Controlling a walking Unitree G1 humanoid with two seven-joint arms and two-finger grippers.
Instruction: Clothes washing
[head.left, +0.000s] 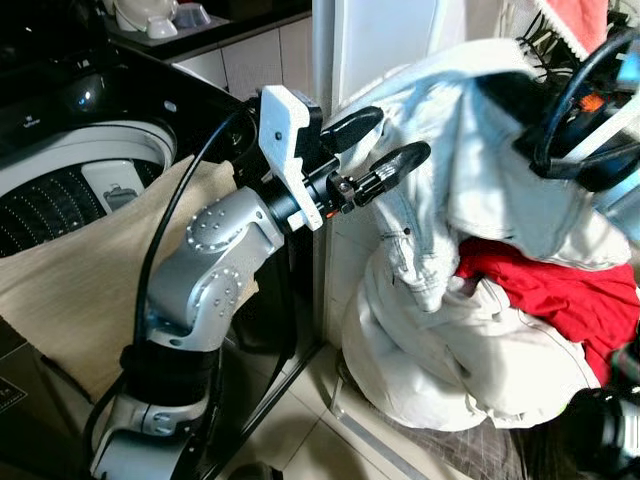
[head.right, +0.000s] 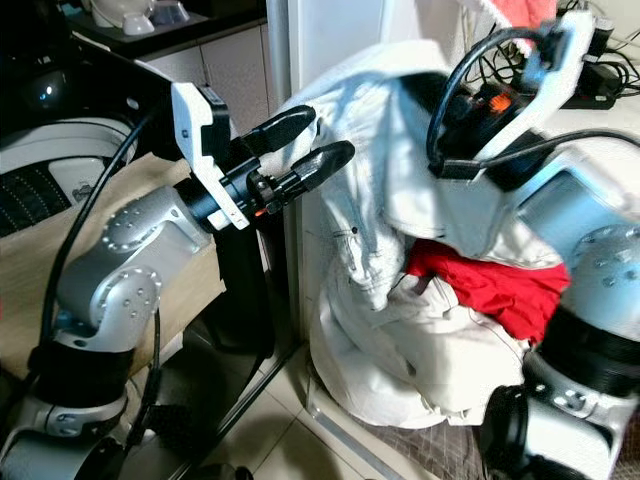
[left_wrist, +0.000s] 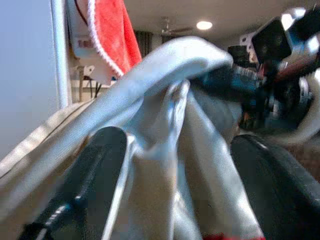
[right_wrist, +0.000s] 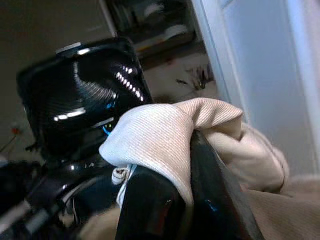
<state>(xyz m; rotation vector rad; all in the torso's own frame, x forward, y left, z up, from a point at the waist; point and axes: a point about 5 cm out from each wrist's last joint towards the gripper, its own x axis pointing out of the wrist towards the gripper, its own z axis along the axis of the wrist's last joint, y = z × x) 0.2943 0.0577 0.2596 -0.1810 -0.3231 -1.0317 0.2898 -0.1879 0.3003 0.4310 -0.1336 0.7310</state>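
Right gripper (right_wrist: 170, 165) clamps white jacket (head.left: 480, 220), lifted beside washer (head.left: 60, 190). Left gripper (head.left: 385, 150) is spread open at the jacket's fold. Judgement: close left on thick fabric, lift clear of red garment (head.left: 560, 290).

L pincer (head.left: 372, 150) raised, fingers apart; R pincer (right_wrist: 172, 195) raised, clamped.

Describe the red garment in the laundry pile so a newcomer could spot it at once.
Start at the top-loading washing machine on the robot's left, then look right past the open left gripper to the heap of clothes on the floor. The bright red crumpled garment sits wedged in that heap, under the pale off-white jacket held up by the right gripper. It is the heap's one vivid colour among whitish fabrics.
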